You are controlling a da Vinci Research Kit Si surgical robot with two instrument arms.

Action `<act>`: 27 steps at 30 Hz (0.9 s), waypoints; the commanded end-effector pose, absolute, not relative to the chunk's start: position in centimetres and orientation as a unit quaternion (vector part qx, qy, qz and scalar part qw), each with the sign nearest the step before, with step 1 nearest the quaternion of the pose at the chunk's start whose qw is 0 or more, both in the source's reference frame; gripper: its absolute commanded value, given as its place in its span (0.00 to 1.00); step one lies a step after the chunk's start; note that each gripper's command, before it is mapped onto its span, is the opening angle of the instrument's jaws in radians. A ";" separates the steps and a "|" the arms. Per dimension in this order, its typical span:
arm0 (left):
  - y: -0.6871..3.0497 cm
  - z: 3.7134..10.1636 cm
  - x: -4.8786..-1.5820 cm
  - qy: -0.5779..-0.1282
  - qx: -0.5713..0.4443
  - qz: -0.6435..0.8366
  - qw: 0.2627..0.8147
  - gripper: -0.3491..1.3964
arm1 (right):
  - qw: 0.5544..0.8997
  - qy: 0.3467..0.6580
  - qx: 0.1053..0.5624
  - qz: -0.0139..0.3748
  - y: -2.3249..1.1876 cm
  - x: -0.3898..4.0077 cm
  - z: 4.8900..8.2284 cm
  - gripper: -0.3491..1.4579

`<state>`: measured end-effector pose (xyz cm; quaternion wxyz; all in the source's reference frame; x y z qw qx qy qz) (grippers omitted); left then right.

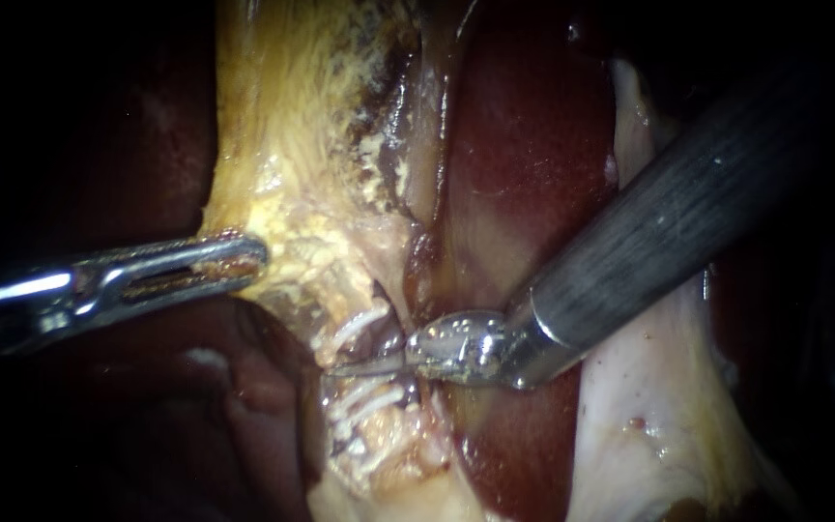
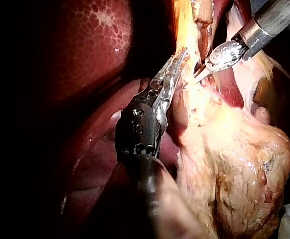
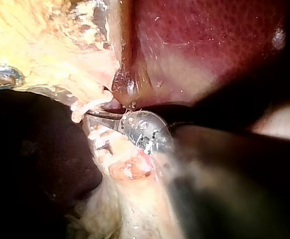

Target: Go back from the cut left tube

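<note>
Our right instrument (image 1: 364, 365) reaches in from the upper right. Its slim blades lie together, narrow and drawn to one fine point, with nothing that we can see gripped between them. The point sits in the gap of the tube (image 1: 390, 440), between the far clips (image 1: 358, 327) and the near clips (image 1: 369, 398). The two clipped ends look parted there, so we judge the cut made and the withdrawal not yet begun. The tube itself lies just left of the dark red liver (image 1: 524, 174), at the near end of the band of yellow tissue (image 1: 292, 174).

Our left instrument (image 1: 248, 259) comes in from the left with its jaws closed on the left edge of that yellow tissue. We read the hold as traction — it draws the band leftward, which holds the tube stretched and open to view, with the clips apart from the liver.

To back away, we think the blades should leave along their own shaft line, up and to the right — closed, so that the point catches neither set of clips nor the liver surface beside it. The left hold seems best left alone while the blades clear.
</note>
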<state>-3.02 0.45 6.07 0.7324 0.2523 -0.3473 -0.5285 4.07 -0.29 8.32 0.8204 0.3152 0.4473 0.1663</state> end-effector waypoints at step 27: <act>0.47 6.11 -2.98 -0.347 0.253 -0.527 0.733 0.00 | 0.821 0.468 0.286 0.161 -0.28 3.98 8.16 0.94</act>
